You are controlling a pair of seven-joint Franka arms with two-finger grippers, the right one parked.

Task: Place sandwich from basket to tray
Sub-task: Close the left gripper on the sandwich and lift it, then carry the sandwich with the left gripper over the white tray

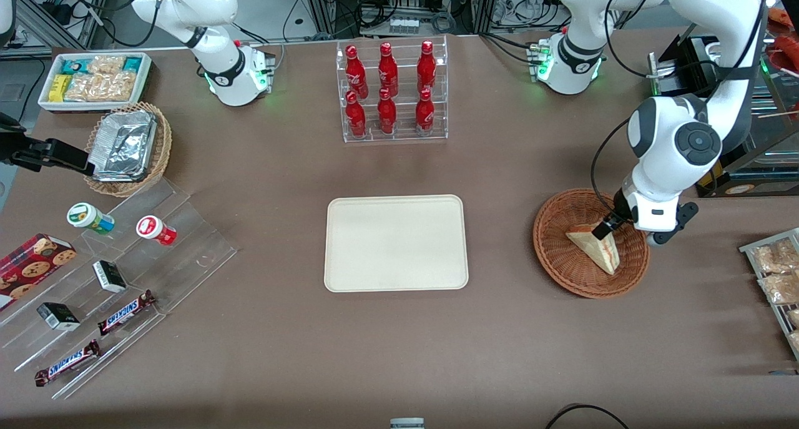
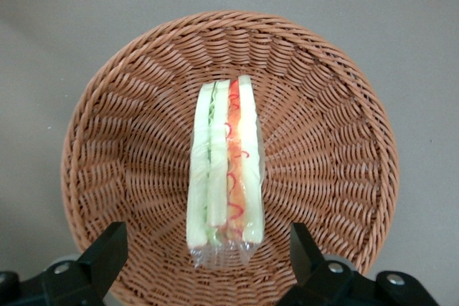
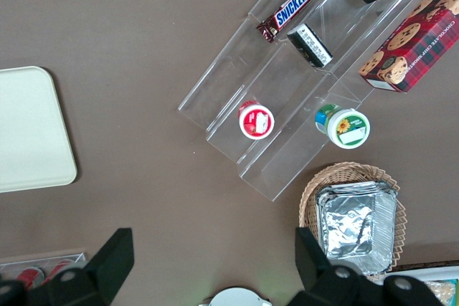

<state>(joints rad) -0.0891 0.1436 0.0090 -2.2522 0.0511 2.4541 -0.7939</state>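
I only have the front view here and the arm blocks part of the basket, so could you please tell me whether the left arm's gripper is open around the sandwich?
Observer: Not yet. In the left wrist view the gripper is open, its fingers apart but still above the triangular white-bread sandwich.
Operator: Thank you. Which way does its cut edge face?
Observer: Toward the wrist camera; the red and green filling stripes run in line with the gap between the fingers.
Operator: Is it wrapped?
Observer: Yes, clear film shows bunched at one end. It lies in the round reddish-brown wicker basket.
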